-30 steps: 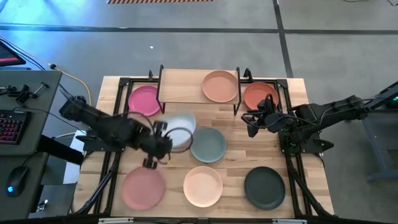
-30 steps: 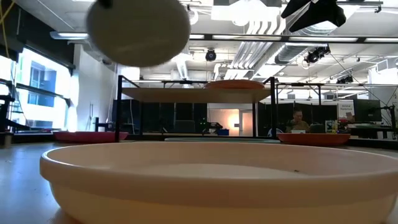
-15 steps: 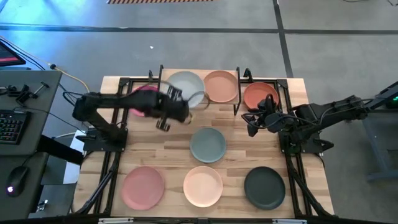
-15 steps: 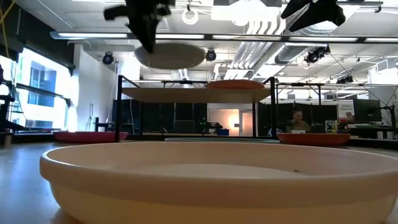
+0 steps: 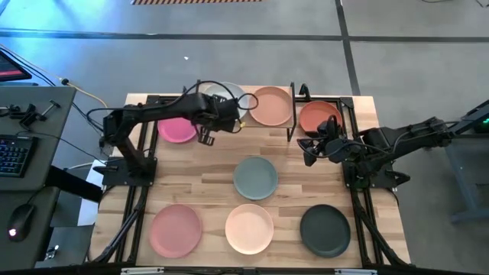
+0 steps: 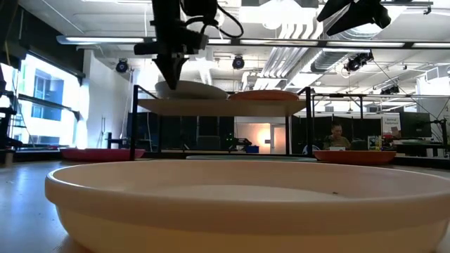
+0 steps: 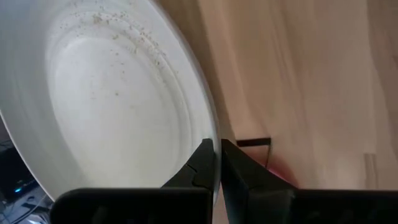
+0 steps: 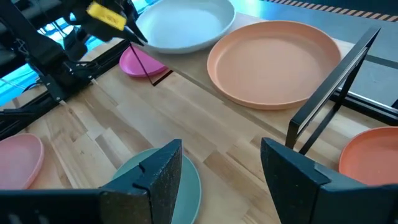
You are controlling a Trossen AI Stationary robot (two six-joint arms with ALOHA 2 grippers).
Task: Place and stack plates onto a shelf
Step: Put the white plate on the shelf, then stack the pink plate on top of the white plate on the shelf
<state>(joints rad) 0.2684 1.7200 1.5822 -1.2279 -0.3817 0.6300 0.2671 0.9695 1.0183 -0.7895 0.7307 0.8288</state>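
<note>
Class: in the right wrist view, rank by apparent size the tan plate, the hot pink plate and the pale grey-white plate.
1. tan plate, nearest the camera
2. pale grey-white plate
3. hot pink plate, partly hidden

Nearness inflates apparent size.

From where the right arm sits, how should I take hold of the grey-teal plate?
Grip the grey-teal plate by its raised rim on the edge nearest the right end effector. It lies flat and alone on the tabletop, so pinch the rim from above, one finger inside, one outside.

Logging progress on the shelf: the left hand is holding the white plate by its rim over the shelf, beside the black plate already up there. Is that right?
One detail is off. The plate already on the shelf is the tan plate, not black; the black plate sits on the table's near right. The high view shows this. The left hand does grip the white plate by its rim over the shelf.
</note>
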